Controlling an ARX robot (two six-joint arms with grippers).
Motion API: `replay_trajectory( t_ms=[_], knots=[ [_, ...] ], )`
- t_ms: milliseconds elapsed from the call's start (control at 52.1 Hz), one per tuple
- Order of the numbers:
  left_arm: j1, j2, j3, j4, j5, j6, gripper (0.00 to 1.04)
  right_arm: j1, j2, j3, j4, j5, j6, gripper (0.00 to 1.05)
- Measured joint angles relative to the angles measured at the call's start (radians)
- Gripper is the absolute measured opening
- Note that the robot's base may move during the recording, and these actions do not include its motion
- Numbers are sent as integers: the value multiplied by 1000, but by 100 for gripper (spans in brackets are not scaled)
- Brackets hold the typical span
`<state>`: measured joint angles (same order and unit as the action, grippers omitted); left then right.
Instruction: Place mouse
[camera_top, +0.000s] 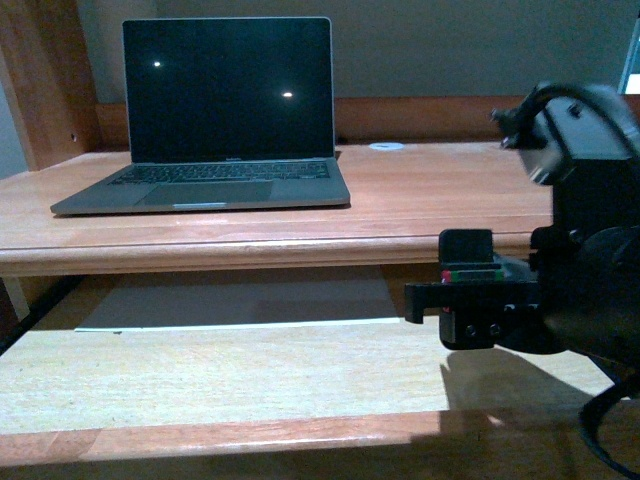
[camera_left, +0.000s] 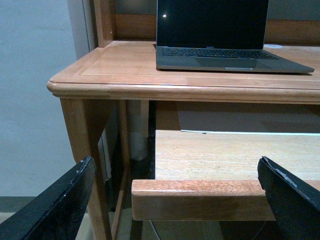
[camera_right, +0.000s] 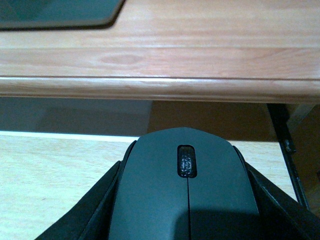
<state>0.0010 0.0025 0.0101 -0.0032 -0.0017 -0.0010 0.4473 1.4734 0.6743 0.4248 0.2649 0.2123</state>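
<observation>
Black mouse (camera_right: 186, 195): clamped at both sides by the right fingers (camera_right: 87, 217), with the wheel uppermost and the nose turned toward the desk. It is held over the pull-out shelf (camera_top: 230, 370), in front of and below the tabletop (camera_top: 440, 190) edge.
Right fingers: closed on the mouse. In the front view the arm is seen low at the right, well to the right of the laptop (camera_top: 215, 110).
Left fingers (camera_left: 55, 205): spread wide apart, with nothing held between them, and faced toward the shelf's front rail.
Laptop: opened, with the screen dark, and set on the left part of the tabletop.
White disc (camera_top: 386, 146): laid at the back of the tabletop, near the laptop's right side.
</observation>
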Motion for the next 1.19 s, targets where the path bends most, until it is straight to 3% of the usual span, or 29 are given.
replay_trajectory(
  t_ms=[115, 211, 1191],
  knots=[
    [0, 0, 0, 0, 0, 0, 98, 26, -124, -92, 25, 2, -1, 63],
    [0, 0, 0, 0, 0, 0, 98, 44, -179, -170, 109, 58, -21, 63],
    [0, 0, 0, 2, 0, -1, 98, 44, -174, -177, 112, 64, -38, 62]
  ],
)
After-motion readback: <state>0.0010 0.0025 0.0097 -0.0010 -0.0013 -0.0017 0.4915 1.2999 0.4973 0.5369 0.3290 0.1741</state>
